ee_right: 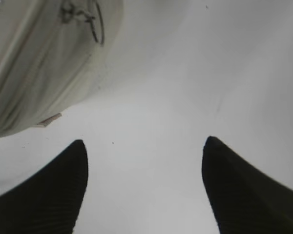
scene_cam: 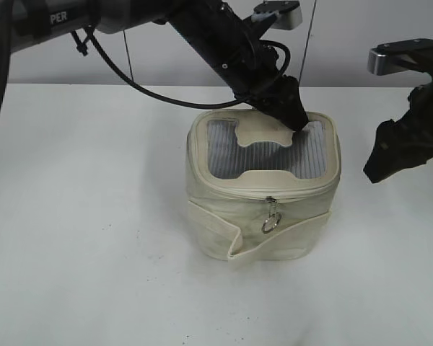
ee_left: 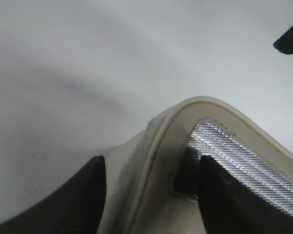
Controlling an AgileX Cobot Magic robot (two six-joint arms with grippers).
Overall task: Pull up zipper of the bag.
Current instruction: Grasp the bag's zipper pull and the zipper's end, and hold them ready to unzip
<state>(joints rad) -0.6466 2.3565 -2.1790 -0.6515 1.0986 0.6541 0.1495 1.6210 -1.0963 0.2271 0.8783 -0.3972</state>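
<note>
Left end effector straddles bag rim; right end effector hangs clear.

**Soft, even light; wrist views blurred up close**

Diffuse overhead light leaves a faint shadow under the bag on the white table. The lid window glints at 4 o'clock in the left wrist view. Both wrist views are soft, their dark fingers out of focus.

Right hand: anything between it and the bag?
Nothing. In the exterior view only bare white table separates the right hand from the bag. The right wrist view agrees: open fingers over empty tabletop, bag at upper left.
</note>
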